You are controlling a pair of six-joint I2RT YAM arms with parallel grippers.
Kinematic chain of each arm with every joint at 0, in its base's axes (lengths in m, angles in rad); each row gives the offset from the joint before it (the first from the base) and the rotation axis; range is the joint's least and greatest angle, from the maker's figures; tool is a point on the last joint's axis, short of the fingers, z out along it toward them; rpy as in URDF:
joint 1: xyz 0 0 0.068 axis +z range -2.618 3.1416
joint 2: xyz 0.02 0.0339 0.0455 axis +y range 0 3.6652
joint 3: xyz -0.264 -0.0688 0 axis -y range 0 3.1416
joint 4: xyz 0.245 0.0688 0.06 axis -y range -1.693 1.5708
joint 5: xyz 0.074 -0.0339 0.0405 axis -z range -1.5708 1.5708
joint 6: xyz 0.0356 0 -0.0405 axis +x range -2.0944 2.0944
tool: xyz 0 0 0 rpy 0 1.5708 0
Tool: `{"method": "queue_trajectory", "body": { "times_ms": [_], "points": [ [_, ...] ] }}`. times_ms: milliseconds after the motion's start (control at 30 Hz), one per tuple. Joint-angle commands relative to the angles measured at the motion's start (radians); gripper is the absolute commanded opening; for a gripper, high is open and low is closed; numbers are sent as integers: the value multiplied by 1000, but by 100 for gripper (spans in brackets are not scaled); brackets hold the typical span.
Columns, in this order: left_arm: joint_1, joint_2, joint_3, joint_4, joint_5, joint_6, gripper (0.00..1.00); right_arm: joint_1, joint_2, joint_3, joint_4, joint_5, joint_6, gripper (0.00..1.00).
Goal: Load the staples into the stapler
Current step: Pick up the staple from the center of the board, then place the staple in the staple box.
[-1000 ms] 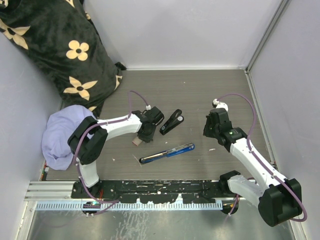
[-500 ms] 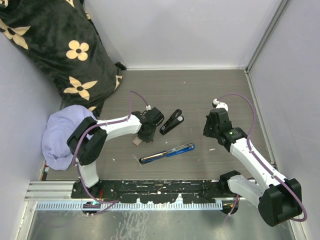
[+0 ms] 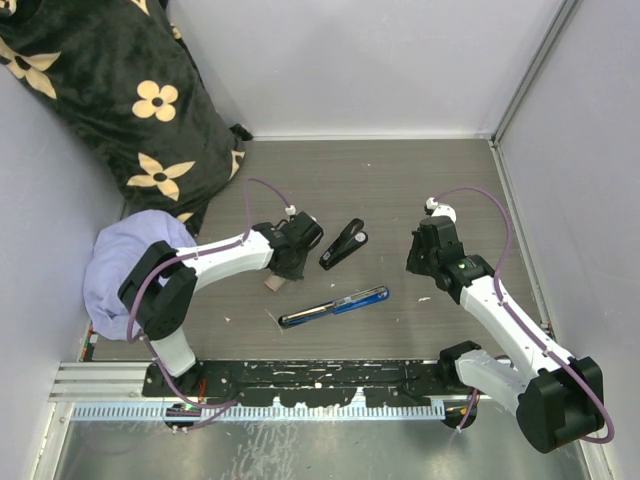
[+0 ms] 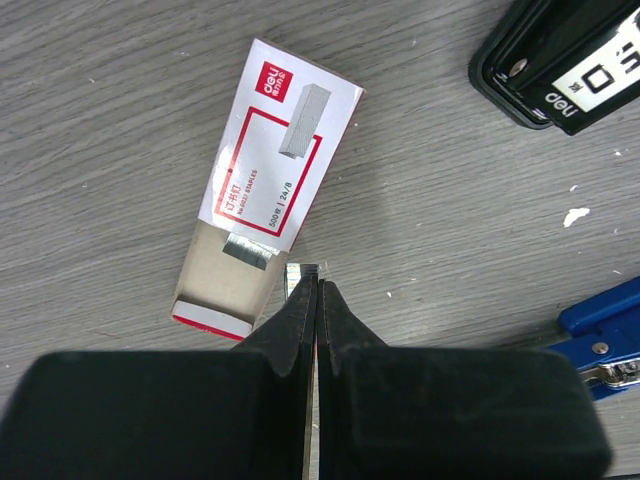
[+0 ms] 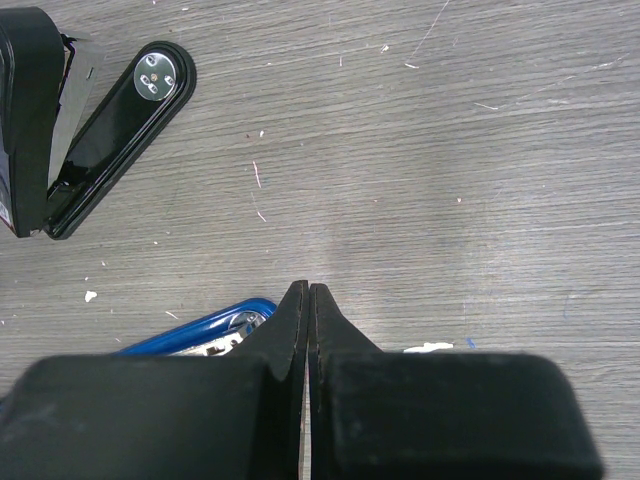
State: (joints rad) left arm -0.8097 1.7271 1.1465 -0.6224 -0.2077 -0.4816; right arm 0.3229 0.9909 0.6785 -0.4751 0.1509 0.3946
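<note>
White card with a red label: the box of staples (image 4: pixel 272 165) lies flat on the grey wood-grain table (image 4: pixel 120 100), and its little tray is slid out at the end nearest me. One silvery strip (image 4: pixel 250 250) sits in that tray. My left gripper (image 4: pixel 309 285) hangs just beside the open end with its jaws pressed together. A small ribbed sliver of metal shows at the very tips. It may be a strip caught between them, but I cannot say for sure.

The step in hand, as I judge it, is getting a strip out of the tray. To do it well I should come in low and square to the tray mouth and take the strip by its long sides, not its ends. I should lift it level so it does not snap or tip the light box.

The black stapler (image 4: pixel 560 60) lies near, up and to the right, hinged open in the right wrist view. The blue stapler (image 4: pixel 600 320) lies closer to the arm bases. I cannot tell which one is meant. My right gripper (image 5: pixel 306 295) hovers above bare table to the right of both, jaws together on nothing.
</note>
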Motion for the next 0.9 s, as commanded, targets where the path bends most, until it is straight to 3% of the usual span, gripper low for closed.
{"method": "queue_trajectory", "body": {
  "times_ms": [0, 733, 867],
  "points": [
    [13, -32, 22, -25, -40, -6, 0, -6, -2, 14, 42, -2, -13, 0],
    [93, -41, -39, -17, 4, 81, 0, -7, 7, 15, 41, -5, -15, 0],
    [93, -54, -47, -9, 13, 82, 20, -6, 11, 15, 41, -12, -14, 0]
  ]
}}
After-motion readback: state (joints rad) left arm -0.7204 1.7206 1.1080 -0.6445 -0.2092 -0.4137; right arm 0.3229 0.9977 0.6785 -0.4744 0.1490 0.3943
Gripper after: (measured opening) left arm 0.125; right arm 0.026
